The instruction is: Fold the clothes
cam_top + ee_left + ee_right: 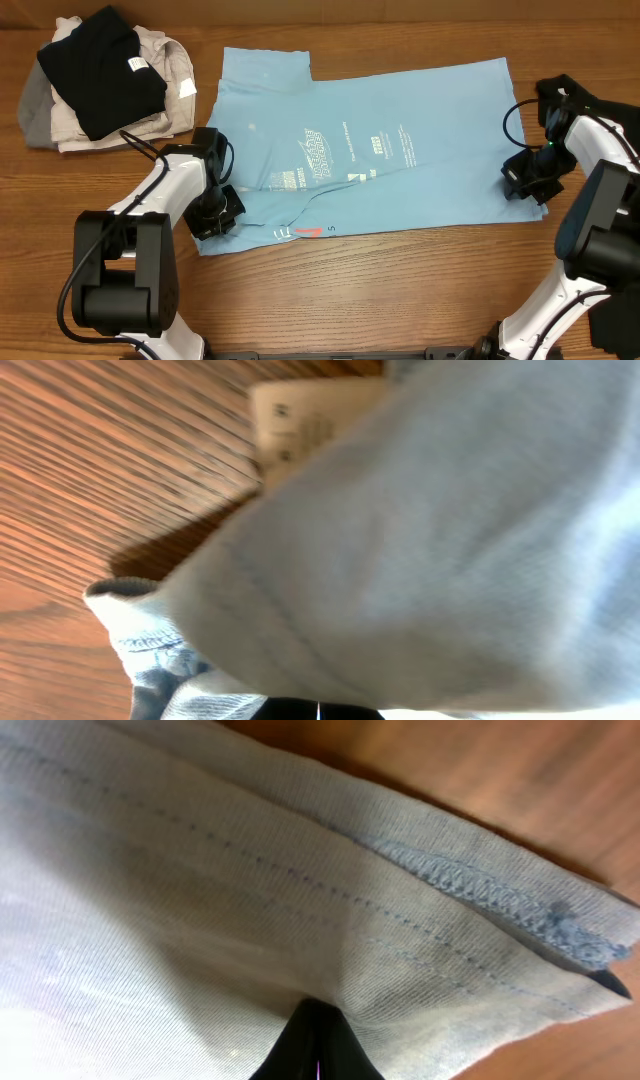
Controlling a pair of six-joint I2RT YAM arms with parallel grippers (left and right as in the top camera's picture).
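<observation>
So the big soft light blue T-shirt (420,170) lies spread mid-frame on the wooden table (400,290). The left tool (215,212) is pinching its lower-left corner and the right tool (524,182) its right edge, probably to lift both ends for a fold. Both arms bend in low from the bottom corners. The black shirt (105,65) sits on a pile at upper left.

Light blue T-shirt (400,170), white lettering, red mark; black shirt (100,65).

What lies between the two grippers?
The light blue T-shirt, spread flat, spans the stretch from left gripper to right gripper; the overhead view shows it.
</observation>
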